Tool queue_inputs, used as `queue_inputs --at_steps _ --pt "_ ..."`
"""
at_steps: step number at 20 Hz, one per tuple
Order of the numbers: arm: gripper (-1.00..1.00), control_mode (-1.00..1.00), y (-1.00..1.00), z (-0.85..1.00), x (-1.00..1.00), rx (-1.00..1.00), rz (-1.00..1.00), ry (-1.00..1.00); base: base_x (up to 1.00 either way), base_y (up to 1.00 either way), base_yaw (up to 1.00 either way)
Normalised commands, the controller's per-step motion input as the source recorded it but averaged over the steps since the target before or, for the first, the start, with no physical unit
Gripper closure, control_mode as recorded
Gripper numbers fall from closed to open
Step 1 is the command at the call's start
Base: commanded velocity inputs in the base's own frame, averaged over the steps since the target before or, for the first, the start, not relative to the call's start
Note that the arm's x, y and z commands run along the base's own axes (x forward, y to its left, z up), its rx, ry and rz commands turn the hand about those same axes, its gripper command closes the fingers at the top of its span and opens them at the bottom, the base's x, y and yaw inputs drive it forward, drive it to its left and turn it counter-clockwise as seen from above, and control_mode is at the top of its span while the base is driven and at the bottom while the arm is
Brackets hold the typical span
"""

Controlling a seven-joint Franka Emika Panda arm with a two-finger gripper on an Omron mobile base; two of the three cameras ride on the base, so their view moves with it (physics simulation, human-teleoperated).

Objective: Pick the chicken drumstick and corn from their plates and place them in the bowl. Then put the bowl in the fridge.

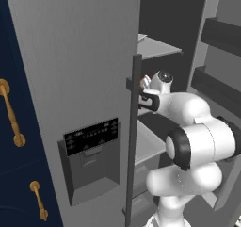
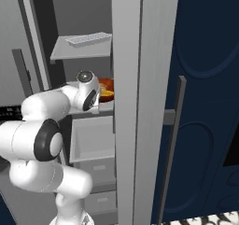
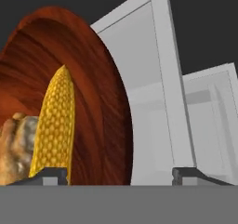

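1. We found the gripper (image 3: 118, 174) reaching into the open fridge (image 1: 75, 56), its fingertips (image 3: 49, 174) spread wide across the bowl's rim, gripping nothing we could see.
2. The bowl (image 3: 93, 79) sat on a grey fridge shelf (image 2: 105, 108), holding the corn (image 3: 53, 125) with the chicken drumstick (image 3: 16, 146) touching it on the left.
3. In the right base view the bowl (image 2: 106, 86) showed just past the open right door's edge, beside the wrist.
4. The arm passed through the narrow gap between the door's bar handle (image 1: 134, 127) and the right door's shelves (image 1: 214, 87).
5. Another shelf (image 2: 77, 49) hung above the wrist.
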Motion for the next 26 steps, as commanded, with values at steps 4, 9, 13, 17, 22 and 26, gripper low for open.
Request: queue_inputs --at_steps 4,9,13,17,22,26 --pt "-1.00 -1.00 0.11 0.27 -0.55 0.00 0.00 -0.25 0.00 0.00 0.00" --pt "-1.00 -1.00 0.00 0.65 -0.88 0.00 0.00 -0.14 0.00 0.00 0.00" --pt "-1.00 -1.00 0.00 0.82 -1.00 0.00 0.00 0.06 0.00 0.00 0.00" --pt "-1.00 -1.00 0.15 0.73 -1.00 0.00 0.01 0.00 0.00 0.00 0.00" --pt "-1.00 -1.00 0.01 0.63 -1.00 -0.01 0.04 -0.02 0.00 0.00 0.00" --pt "-1.00 -1.00 0.00 0.55 -1.00 -0.01 0.07 -0.02 0.00 0.00 0.00"
